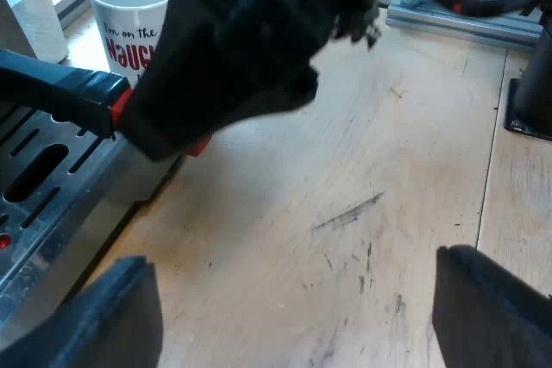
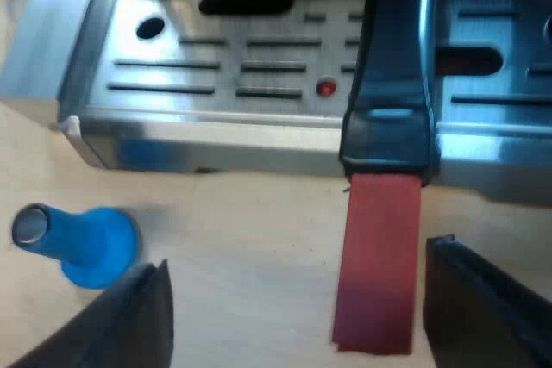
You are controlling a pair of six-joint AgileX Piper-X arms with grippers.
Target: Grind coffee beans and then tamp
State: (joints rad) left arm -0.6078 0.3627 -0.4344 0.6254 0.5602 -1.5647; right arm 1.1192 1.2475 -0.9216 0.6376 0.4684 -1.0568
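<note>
Holder handle (image 2: 392,84): dark, laid across the slotted drip tray (image 2: 259,135) of the espresso machine.
Red end (image 2: 377,265): carried past the tray's front edge and held out over the table (image 1: 345,170).
Right gripper (image 2: 299,282): placed at the red end, with one black finger on each side of it. The jaws are spread and not pressed onto the handle. The red end is nearer one finger than the other, and contact with that finger cannot be judged.
Right gripper from the left wrist view: its black body is seen over the handle's red end, close to the mug.
Blue tamper (image 2: 82,243): set on the table near the tray's corner, with its metal face turned outward. It is well apart from the handle and outside the right gripper's fingers.
Left gripper (image 1: 297,321): held above bare, scuffed wood beside the tray. The jaws are spread wide and nothing is held between them.
Mug (image 1: 116,19): white with red lettering, stood upright on the table just beyond the handle's end.
Red dot (image 2: 326,88): seen on the tray's steel surface beside the handle.
Rail (image 1: 457,19): a metal profile laid along the table's far side.
Black base (image 1: 530,96): stood on the wood near the rail.
</note>
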